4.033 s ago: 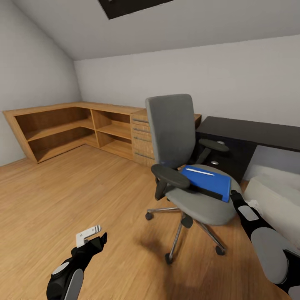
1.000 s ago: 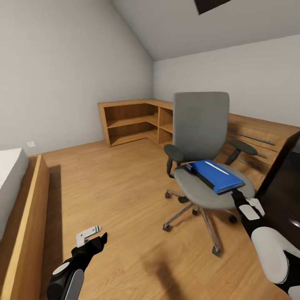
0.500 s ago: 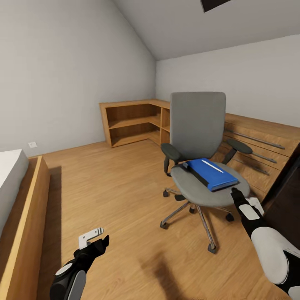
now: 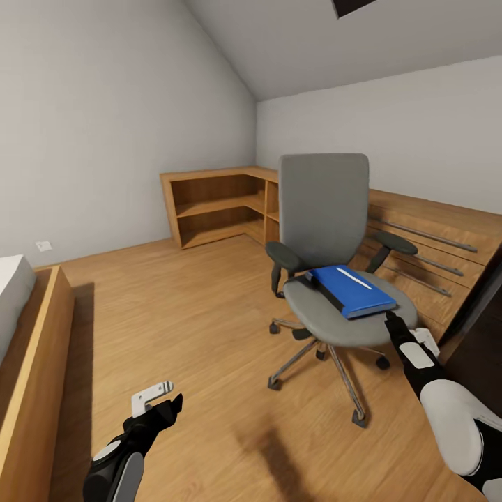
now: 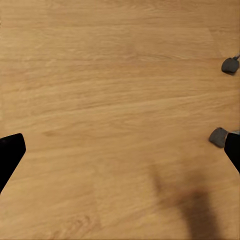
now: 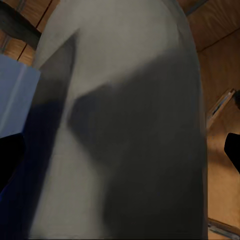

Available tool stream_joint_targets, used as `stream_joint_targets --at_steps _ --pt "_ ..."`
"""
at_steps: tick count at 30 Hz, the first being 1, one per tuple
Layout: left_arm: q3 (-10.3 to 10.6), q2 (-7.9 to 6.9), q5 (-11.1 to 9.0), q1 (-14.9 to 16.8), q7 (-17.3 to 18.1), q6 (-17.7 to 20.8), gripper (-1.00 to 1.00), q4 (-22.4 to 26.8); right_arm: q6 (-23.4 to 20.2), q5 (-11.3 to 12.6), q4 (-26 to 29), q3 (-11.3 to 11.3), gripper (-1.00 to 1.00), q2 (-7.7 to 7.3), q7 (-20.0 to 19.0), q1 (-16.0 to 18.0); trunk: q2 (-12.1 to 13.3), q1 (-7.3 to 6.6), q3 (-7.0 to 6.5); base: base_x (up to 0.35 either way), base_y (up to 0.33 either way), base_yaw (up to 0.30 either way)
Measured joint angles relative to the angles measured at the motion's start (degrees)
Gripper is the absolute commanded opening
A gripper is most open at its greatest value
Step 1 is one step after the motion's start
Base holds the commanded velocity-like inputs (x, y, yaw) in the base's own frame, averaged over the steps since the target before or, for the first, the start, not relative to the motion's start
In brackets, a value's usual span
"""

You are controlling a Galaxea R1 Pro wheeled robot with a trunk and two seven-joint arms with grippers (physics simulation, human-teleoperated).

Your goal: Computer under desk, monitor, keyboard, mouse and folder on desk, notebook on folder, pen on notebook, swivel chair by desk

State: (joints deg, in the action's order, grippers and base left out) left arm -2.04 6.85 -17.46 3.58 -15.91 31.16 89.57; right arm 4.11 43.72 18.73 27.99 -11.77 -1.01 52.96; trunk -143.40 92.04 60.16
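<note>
The grey swivel chair (image 4: 324,209) stands right of centre on the wood floor. On its seat lies the blue folder (image 4: 352,291) with the white pen (image 4: 354,278) on top. My right gripper (image 4: 404,328) is open at the seat's near right rim; up close the grey seat (image 6: 125,125) sits between its fingers and the folder (image 6: 15,100) lies to one side. My left gripper (image 4: 162,399) hangs open over bare floor, two chair casters (image 5: 230,65) beyond it. A dark side of the desk (image 4: 484,307) shows at the right edge. Computer, monitor, keyboard, mouse and notebook are out of view.
Low light-wood shelving (image 4: 216,202) wraps the far corner and runs on as drawers (image 4: 418,254) behind the chair. A wood-framed bed (image 4: 31,362) lies at the left edge. Open plank floor (image 4: 181,307) stretches between bed and chair.
The whole view has swung left over four seconds, sliding the desk to the right edge and bringing the bed in. My right gripper stays at the seat rim; the left sits slightly lower.
</note>
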Motion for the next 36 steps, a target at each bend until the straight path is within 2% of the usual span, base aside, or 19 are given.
stream_joint_targets --at_steps 10,30,36 --pt "-0.04 -0.01 -0.04 -0.01 -0.04 0.03 1.00 0.00 0.01 -0.06 -0.15 0.00 1.00 0.08 -0.02 -0.01 0.00 -0.01 0.00 0.032 0.000 0.000" --pt "-0.09 -0.02 0.02 -0.01 0.05 0.00 1.00 0.01 0.01 -0.14 -0.13 0.13 1.00 -0.02 -0.03 -0.02 0.00 -0.03 0.00 0.298 0.000 0.000" --pt "-0.04 -0.02 0.00 -0.01 0.05 0.00 1.00 0.00 0.00 -0.03 -0.07 -0.02 1.00 -0.01 -0.04 0.00 0.00 0.00 0.00 0.071 0.000 0.000"
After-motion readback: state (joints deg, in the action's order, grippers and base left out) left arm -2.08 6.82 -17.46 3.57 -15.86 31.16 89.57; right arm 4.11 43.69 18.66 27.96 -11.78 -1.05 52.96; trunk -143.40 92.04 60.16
